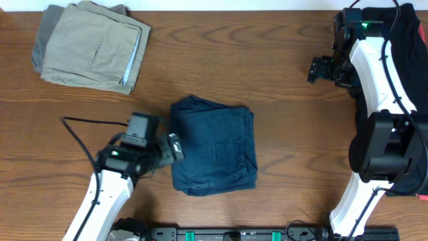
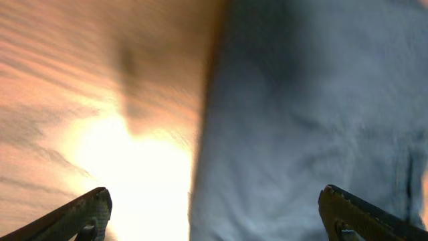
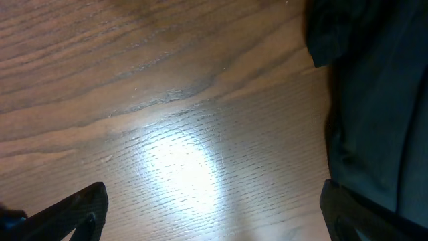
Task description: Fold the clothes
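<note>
Dark navy-blue shorts [image 1: 214, 144] lie folded into a rectangle at the middle of the wooden table. My left gripper [image 1: 175, 146] is at their left edge, open and empty; in the left wrist view the blue fabric [image 2: 314, 120] fills the right half and its edge runs between my fingers [image 2: 214, 214]. My right gripper [image 1: 319, 68] is open and empty at the far right, above bare wood [image 3: 180, 161]. A black garment [image 1: 409, 40] lies at the table's right edge and shows dark in the right wrist view [image 3: 374, 100].
A stack of folded khaki shorts [image 1: 97, 47] with a grey garment [image 1: 45, 33] underneath sits at the back left corner. A black cable [image 1: 87, 122] trails left of my left arm.
</note>
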